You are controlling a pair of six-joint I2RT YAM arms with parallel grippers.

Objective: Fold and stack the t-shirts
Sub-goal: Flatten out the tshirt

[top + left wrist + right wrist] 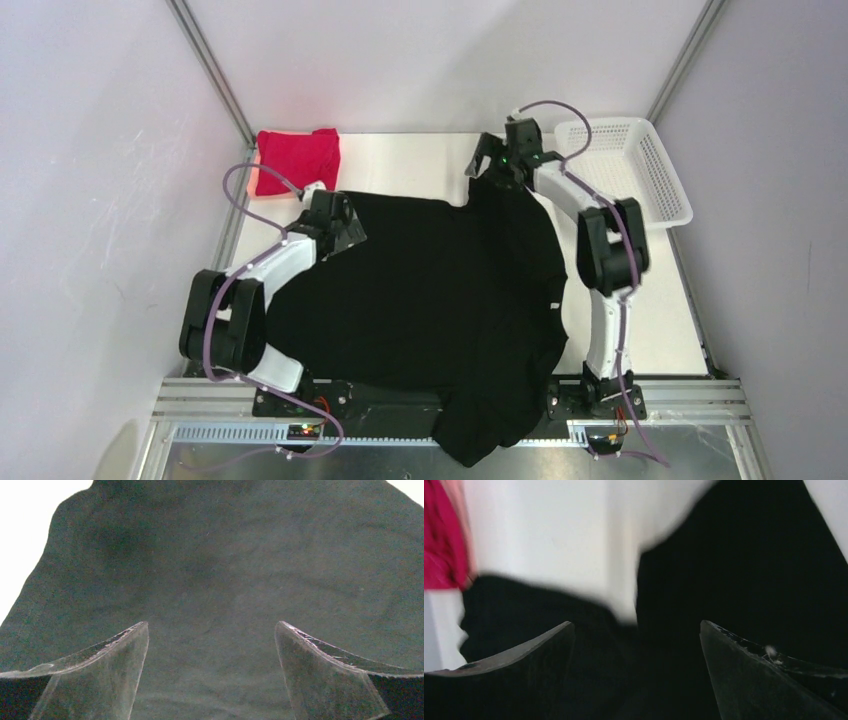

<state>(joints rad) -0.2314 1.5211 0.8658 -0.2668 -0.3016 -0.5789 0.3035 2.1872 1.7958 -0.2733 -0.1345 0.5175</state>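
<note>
Two shirts lie on your white tabletop [660,330] in the top view. The large plain black cloth t-shirt [440,300] is spread flat between the arms, and its near edge hangs over the front of the tabletop, down between the arm bases. The bright crimson-red cloth t-shirt [296,160] sits as a small folded block in the far left corner. A white plastic mesh basket [630,170] stands in the far right corner. Your left jaws are over the black shirt's far left edge, and your right jaws are at its far right corner.

From the left wrist you see the clear fingers [100,670] spread as wide as they go, with nothing between them. Black cloth [225,570] fills almost the whole view beneath them, and bare tabletop [25,510] shows at the upper left. Whether the tips touch the cloth cannot be told.

From the right wrist the picture is blurred. The fingers [764,680] stand just as wide apart and hold nothing. Black shirt [749,555] lies under them, a wedge of tabletop [549,530] shows beyond, and the red shirt [441,535] is at the left edge.
</note>
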